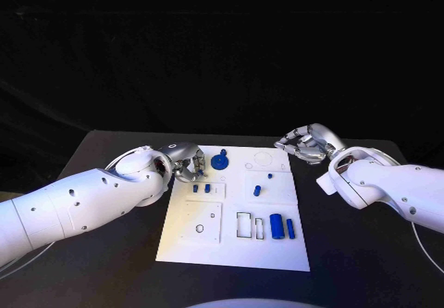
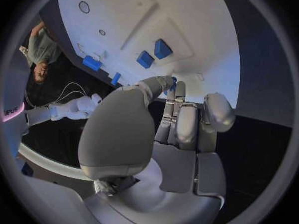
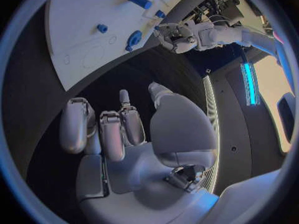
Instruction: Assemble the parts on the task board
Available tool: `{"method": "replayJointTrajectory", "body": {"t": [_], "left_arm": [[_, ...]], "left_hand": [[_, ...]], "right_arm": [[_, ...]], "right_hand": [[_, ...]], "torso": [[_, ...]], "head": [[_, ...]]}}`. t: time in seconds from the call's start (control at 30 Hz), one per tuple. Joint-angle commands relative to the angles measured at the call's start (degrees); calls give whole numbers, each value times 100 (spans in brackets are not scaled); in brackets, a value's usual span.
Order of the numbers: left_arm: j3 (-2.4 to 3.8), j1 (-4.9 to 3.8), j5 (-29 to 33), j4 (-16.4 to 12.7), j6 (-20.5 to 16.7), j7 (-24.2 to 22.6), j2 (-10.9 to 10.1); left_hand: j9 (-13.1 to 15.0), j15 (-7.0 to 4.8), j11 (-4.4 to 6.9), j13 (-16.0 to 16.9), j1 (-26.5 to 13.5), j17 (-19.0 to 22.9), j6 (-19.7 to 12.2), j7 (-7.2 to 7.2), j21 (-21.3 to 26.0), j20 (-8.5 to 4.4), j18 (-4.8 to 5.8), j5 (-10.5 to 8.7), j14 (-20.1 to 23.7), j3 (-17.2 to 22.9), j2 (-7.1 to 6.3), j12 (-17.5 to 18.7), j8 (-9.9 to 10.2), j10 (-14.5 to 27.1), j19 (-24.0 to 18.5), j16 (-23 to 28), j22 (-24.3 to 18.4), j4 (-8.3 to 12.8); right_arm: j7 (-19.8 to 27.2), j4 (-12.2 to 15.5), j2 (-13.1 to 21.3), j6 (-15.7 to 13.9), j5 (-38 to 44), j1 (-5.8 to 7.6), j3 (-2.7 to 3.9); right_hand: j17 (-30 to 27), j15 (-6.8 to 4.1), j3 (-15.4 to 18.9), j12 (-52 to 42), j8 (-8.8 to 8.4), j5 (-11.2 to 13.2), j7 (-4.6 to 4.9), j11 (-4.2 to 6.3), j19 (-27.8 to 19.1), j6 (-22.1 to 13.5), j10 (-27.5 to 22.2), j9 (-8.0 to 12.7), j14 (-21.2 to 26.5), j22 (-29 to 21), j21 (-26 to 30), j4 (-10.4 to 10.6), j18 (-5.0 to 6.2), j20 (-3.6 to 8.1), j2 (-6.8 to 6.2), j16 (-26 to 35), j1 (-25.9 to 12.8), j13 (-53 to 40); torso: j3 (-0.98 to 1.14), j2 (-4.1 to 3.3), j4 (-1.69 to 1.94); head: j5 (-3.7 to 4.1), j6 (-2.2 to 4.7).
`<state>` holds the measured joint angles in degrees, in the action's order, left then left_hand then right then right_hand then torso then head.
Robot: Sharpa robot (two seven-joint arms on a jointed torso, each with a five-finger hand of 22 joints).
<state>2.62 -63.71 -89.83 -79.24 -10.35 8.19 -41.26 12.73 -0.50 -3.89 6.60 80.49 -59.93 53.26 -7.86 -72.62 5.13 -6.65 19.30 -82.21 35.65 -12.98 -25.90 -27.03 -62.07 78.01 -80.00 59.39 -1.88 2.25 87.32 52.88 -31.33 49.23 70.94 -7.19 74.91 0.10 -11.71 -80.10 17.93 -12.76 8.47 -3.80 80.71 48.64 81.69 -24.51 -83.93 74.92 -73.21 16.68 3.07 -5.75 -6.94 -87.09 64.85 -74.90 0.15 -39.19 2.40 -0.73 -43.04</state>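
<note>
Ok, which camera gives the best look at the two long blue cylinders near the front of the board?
The head view: the two blue cylinders lie side by side on the task board, fully visible from above. The right wrist view catches one as a small piece; the left wrist view is unclear.

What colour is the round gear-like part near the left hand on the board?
Blue. The gear-like part shows best in the head view, lying on the white board.

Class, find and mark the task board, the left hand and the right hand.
task board [image 1: 278, 253]: head view, bare near corner.
left hand [image 1: 188, 163]: head view, middle of hand.
right hand [image 1: 307, 145]: head view, middle of hand.
</note>
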Motion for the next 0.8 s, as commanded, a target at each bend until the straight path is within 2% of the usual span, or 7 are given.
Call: {"method": "replayJointTrajectory", "body": {"t": [0.03,0.23,0.8], "left_arm": [[9,-1,-7,48,4,37,58],[10,-2,16,158,86,39,149],[10,-2,85,194,221,17,244]], "left_hand": [[5,-16,14,-7,-61,-5,48,8,-33,10,55,-6,-38,-11,11,28,36,-45,32,-20,5,20],[5,-15,12,-11,-77,26,52,7,-26,9,52,-7,-32,-20,3,51,51,-52,28,-11,-7,18],[4,-13,10,-15,-98,42,53,6,-23,8,52,-13,-29,-33,-2,79,70,-60,26,-6,-12,11]], "right_arm": [[36,0,-10,27,27,-4,0],[36,0,-17,28,27,-4,0],[34,0,-19,27,27,-4,0]], "right_hand": [[615,-48,27,13,33,-38,-4,5,-41,-26,-20,-5,-408,201,33,-1,118,10,43,35,-1,-458],[615,-48,27,13,33,-38,-4,5,-41,-26,-20,-5,-408,201,33,-1,118,10,43,35,-1,-458],[615,-48,27,13,33,-38,-4,5,-41,-26,-20,-5,-408,201,33,-1,118,10,43,35,-1,-458]], "torso": [[3,7,3],[-6,4,3],[-4,3,6]], "head": [[-18,-6],[-21,-3],[-17,-10]]}}
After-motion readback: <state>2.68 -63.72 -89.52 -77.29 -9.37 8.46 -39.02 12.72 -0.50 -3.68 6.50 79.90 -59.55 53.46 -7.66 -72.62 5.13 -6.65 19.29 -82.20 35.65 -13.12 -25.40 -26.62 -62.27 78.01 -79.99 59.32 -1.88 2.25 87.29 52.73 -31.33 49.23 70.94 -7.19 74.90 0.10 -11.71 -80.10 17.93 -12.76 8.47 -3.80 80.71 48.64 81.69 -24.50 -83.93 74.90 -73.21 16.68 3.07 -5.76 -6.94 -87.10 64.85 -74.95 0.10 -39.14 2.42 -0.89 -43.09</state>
